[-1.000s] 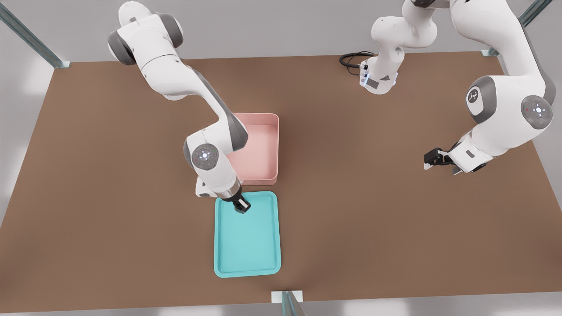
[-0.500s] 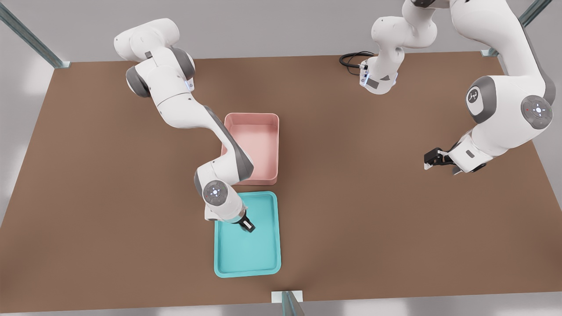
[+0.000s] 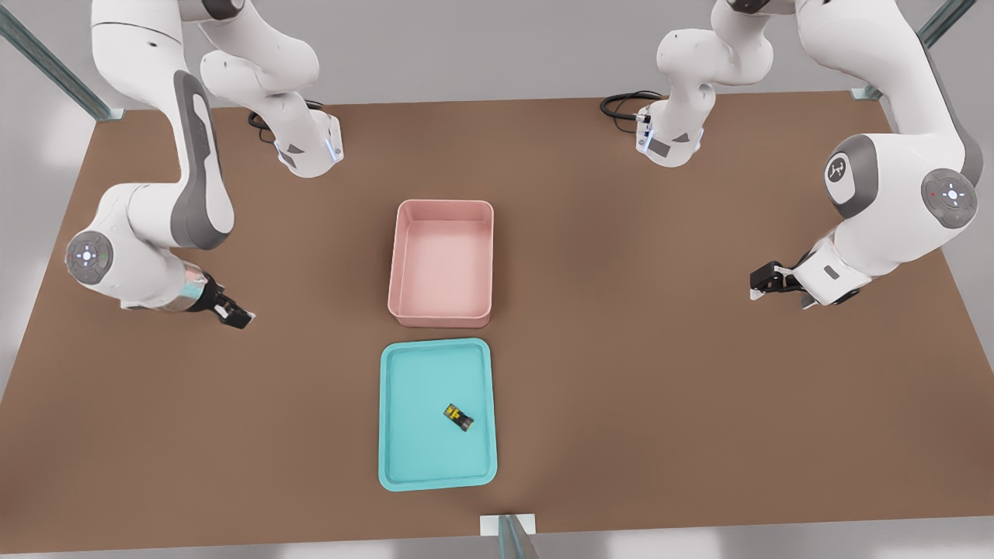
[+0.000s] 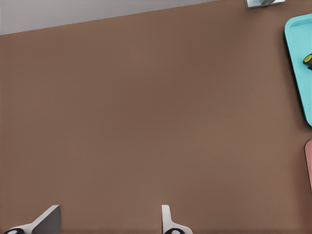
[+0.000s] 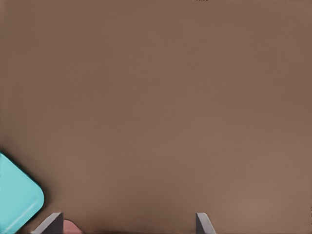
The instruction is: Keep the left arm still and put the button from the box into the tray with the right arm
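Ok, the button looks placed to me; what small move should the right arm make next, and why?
Probably none beyond holding where it is. The button lies inside the tray, the box shows nothing inside, and the gripper is open and empty over bare table on the front view's left, apart from both containers. The job looks done, so parking seems safest.

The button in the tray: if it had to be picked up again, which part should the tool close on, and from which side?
Probably from above. The button lies alone on the floor of the tray, turned diagonally to the rim, apart from every wall. Close across the narrow sides of its dark base, fingers turned to match the diagonal. The tool is open, over the table toward the front view's left.
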You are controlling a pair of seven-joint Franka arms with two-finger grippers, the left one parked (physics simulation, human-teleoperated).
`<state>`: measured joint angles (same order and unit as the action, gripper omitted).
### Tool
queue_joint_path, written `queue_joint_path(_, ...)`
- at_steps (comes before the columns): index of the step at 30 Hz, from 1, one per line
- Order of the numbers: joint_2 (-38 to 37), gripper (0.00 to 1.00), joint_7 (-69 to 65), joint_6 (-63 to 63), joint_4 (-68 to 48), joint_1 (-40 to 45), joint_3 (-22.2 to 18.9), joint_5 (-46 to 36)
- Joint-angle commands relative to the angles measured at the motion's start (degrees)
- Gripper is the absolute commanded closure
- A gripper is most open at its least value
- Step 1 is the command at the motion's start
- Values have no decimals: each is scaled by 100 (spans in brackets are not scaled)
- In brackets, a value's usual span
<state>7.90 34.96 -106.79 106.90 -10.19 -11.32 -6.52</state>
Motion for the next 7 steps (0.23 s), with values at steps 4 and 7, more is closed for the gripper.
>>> queue_joint_path(4, 80, 0, -3786, 167, -170, 43, -2, -24)
queue_joint_path(7, 80, 0, -3777, 167, -178, 43, -2, -33)
